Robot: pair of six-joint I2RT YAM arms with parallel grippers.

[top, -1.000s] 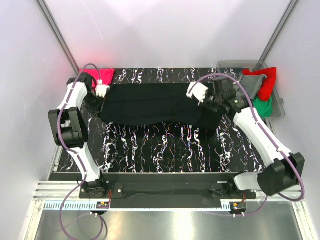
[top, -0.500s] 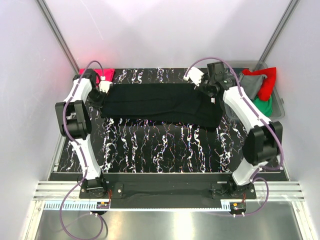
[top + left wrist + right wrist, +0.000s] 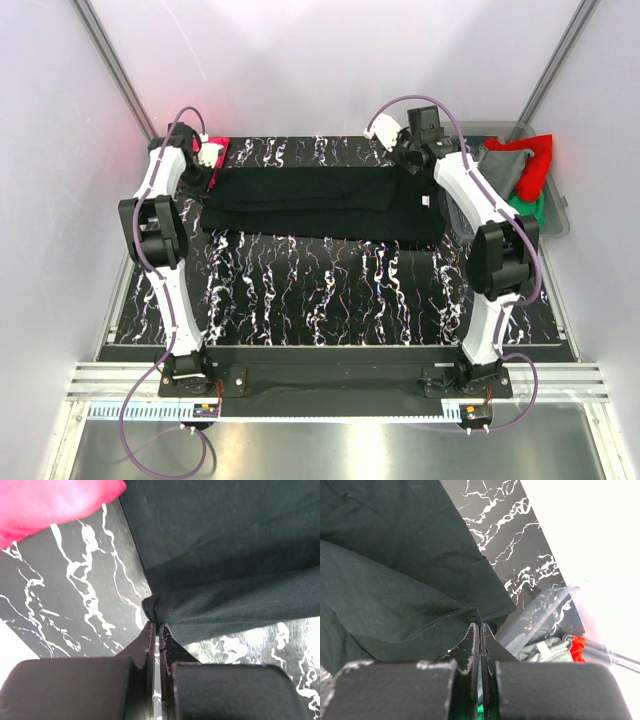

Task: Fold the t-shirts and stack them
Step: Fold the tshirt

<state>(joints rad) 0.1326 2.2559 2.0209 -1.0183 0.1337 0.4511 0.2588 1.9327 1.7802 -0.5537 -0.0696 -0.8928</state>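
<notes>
Have the black t-shirt (image 3: 310, 205) lying flat on the far half of the tabletop (image 3: 320, 290), laid out as a long band running left to right. Shows a lengthwise fold, a narrower top layer over a wider bottom one. Carries a small light mark (image 3: 425, 201) near the right end.

Gripping its left end with the left jaws: tips pressed together, pinching a bunched corner of black cloth low against the tabletop, clear in the left wrist view. Left arm (image 3: 160, 200) reaching along the left edge to the far-left corner.

Gripping the right end with the right jaws, at the far edge of the cloth: tips likewise pressed together on a small pucker of the black fabric, per the right wrist view. Right arm (image 3: 470, 200) reaching across the shirt's right end toward the back.

See the pink-red t-shirt (image 3: 214, 149) folded flat in the far-left corner, just beside the black shirt's left end; cannot tell whether touching.

See a clear bin (image 3: 505, 127) at the far-right edge of the tabletop, just beside the black shirt's right end. Holds the red t-shirt (image 3: 535, 165), the grey t-shirt (image 3: 503, 168) and the green t-shirt (image 3: 530, 210), all crumpled, red draped on top of grey, green nearest the arms.
</notes>
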